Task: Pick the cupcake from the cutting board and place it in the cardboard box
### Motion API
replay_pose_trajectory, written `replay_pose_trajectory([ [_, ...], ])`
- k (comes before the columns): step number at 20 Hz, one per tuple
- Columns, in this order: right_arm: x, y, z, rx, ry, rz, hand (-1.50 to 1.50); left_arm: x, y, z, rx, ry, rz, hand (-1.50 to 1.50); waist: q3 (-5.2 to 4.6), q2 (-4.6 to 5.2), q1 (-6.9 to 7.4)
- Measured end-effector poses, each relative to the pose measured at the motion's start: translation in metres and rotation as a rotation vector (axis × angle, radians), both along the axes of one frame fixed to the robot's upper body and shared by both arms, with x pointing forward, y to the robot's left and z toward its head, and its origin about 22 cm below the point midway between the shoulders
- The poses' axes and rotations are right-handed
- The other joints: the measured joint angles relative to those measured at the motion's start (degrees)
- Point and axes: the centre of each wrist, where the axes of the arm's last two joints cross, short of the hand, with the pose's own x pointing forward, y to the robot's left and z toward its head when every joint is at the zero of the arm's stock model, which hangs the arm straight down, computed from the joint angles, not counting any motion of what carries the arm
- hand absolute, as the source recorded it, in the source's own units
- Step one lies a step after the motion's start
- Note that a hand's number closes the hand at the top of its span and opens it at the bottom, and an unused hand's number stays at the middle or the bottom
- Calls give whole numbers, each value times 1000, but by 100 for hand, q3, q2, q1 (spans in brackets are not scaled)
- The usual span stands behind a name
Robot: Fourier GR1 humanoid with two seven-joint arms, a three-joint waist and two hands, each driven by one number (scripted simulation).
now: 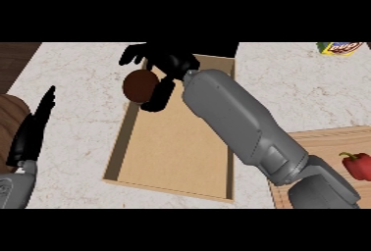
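Head view shows us the right hand (170, 62) over the far end of the cardboard box (172, 149), fingers curled above the cupcake (139, 85) and thumb down its right side, holding it. We see the cupcake as a dark brown round, over the box's far left wall. The box is a plain tan oblong on the pale marbled counter (80, 98). At the counter's right edge lies the wooden cutting board (319, 142) with a glossy red pepper (357, 165). The left hand (30, 131) rests straight-fingered at the left edge.
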Motion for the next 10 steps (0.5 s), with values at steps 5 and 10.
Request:
replay_pose_trajectory([
  [5,-4,4,-11,35,46,0,-150,6,0,-1,8,-4,-7,0,-1,24,63],
  [10,-5,3,-14,179,33,7,-150,5,-2,0,2,-4,-4,0,5,15,30],
])
